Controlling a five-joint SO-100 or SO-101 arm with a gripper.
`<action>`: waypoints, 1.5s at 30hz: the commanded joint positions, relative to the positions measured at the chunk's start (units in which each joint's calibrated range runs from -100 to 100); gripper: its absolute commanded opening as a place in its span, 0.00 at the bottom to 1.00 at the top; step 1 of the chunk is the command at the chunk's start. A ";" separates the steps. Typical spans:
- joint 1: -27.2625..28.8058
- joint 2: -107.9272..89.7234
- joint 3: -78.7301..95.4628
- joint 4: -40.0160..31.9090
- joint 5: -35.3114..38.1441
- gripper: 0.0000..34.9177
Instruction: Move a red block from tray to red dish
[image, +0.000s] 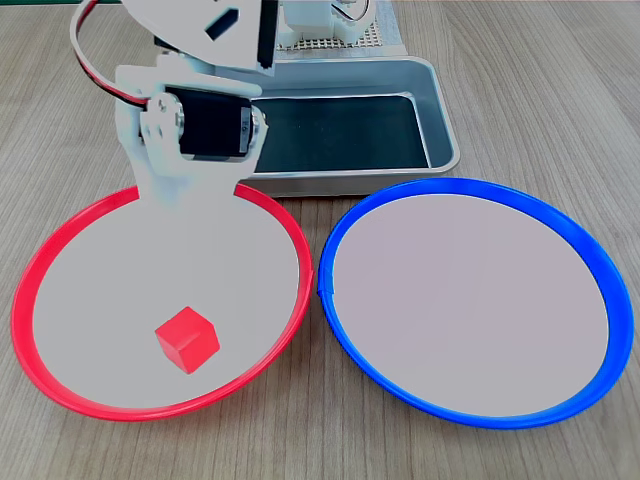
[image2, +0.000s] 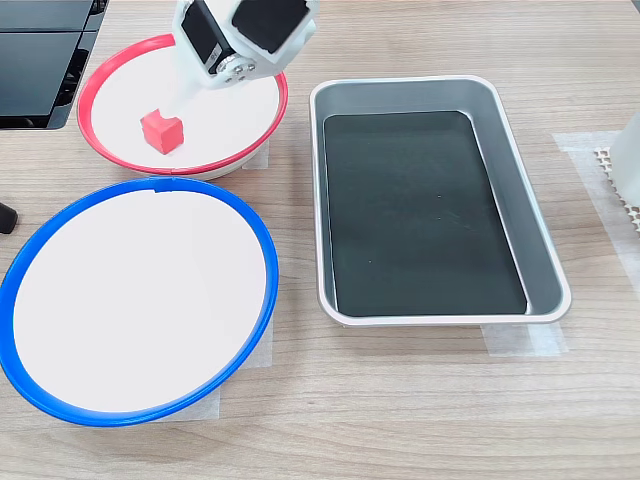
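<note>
Table: pale wood-grain tabletop (image: 520, 80) under everything.
Blue dish: large round shallow plate with bright blue rim and pale centre (image: 470, 300), off to the side of the claw, bare, just beside the red-rimmed one.
Red dish: large round shallow plate with bright red rim and grey-white centre (image: 60, 250), directly under the claw; also seen in the second exterior view (image2: 95, 80).
Tray: rectangular silver-grey metal baking pan with dark bottom (image2: 540, 250), behind the claw in the first exterior view, nothing in it.
Claw: white arm's gripper (image: 185, 205) hangs over the red dish's far rim; fingertips not distinguishable, cannot tell if spread or closed.
Red block: small bright red cube (image: 187, 338) rests on the dish floor, apart from the claw, toward the camera; in the second exterior view (image2: 161, 131), just beside the claw.
</note>
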 joint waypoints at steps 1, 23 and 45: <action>-0.60 -8.65 4.18 -1.75 -2.15 0.01; -7.28 -105.79 84.47 14.34 -28.23 0.00; -5.78 -116.62 88.11 18.22 -29.55 0.01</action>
